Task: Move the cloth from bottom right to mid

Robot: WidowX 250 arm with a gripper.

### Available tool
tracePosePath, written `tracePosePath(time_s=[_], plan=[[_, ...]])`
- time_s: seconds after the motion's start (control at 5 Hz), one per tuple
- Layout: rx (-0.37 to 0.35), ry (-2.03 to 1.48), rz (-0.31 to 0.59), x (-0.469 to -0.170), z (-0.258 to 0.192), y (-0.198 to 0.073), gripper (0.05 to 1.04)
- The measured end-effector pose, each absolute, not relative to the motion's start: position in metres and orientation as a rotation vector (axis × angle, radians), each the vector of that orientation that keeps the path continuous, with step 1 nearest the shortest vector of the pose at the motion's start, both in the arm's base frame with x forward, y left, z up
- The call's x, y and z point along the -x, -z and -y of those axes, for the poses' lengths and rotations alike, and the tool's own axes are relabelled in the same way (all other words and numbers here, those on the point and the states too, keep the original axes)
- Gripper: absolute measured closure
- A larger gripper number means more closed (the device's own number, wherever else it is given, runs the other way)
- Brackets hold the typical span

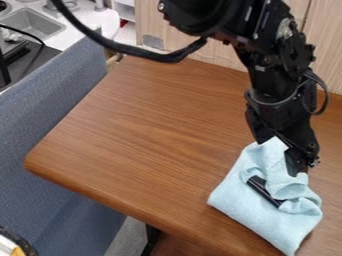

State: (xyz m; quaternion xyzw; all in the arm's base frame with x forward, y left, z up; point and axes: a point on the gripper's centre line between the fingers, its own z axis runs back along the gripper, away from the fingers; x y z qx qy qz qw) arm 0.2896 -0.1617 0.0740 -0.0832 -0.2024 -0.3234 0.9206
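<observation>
Check your grip before you shift the cloth (247, 204)

Your cloth lies bunched at the table's (143, 130) lower right, near its front edge, with the gripper (297, 167) just above its raised folds. You cannot tell from here whether the gripper is wide, narrow or holding fabric. If it has only 1 shallow fold, the cloth's weight could pull it free on the way to the middle. The dark bar (265, 191) among the folds, its nature unclear, may snag, or slide out if you lift and the cloth tilts.
</observation>
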Motion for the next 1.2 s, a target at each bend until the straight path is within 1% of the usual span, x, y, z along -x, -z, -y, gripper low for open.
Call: tracePosePath(time_s=[0.4,0.6,0.8,1.0,1.2], plan=[[0.184,0.668,0.367,-0.286,0.163,-0.055,0.084],[0.156,0.703,0.309,-0.281,0.171,-0.037,0.096],[0.114,0.697,0.251,-0.282,0.173,-0.024,0.2],[0.087,0.704,0.208,-0.281,0.176,-0.012,0.495],[0.09,0.697,0.225,-0.284,0.176,-0.012,0.778]])
